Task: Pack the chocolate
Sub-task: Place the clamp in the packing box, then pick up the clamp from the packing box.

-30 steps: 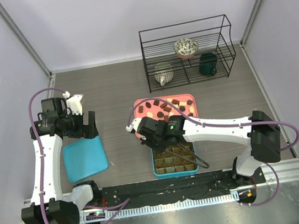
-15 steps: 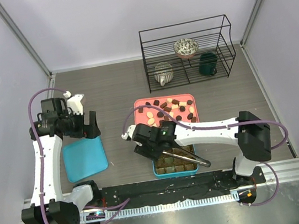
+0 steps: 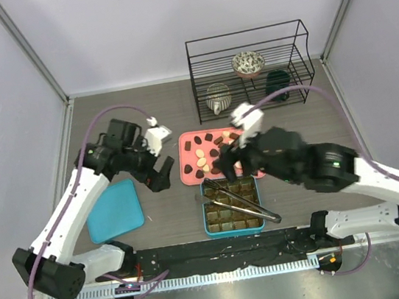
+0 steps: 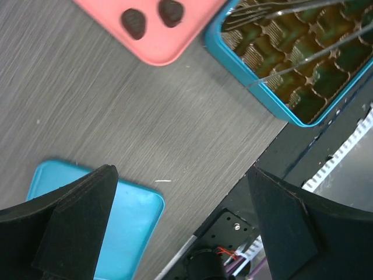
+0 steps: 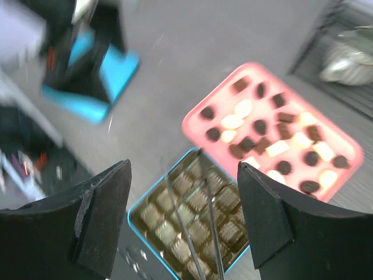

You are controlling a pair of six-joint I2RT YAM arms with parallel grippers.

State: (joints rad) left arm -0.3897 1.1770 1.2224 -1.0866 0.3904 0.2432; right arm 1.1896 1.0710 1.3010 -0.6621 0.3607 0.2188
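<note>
Matt grey wood-grain table (image 3: 142, 113), smooth pink plastic tray (image 4: 175, 41), smooth dark chocolate (image 4: 134, 20), shiny metal tongs (image 3: 248, 206), crinkled brown liner (image 4: 303, 64), black wire rack (image 3: 244, 46).

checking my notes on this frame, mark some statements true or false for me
1. The tongs lie across the teal box. True.
2. The right gripper grips the tongs. False: its jaws are open and empty, and the tongs rest on the box.
3. The chocolates sit on the pink tray. True.
4. The teal lid covers the box. False: it lies flat on the table, apart from the box on its left.
5. The left gripper is open and empty. True.
</note>
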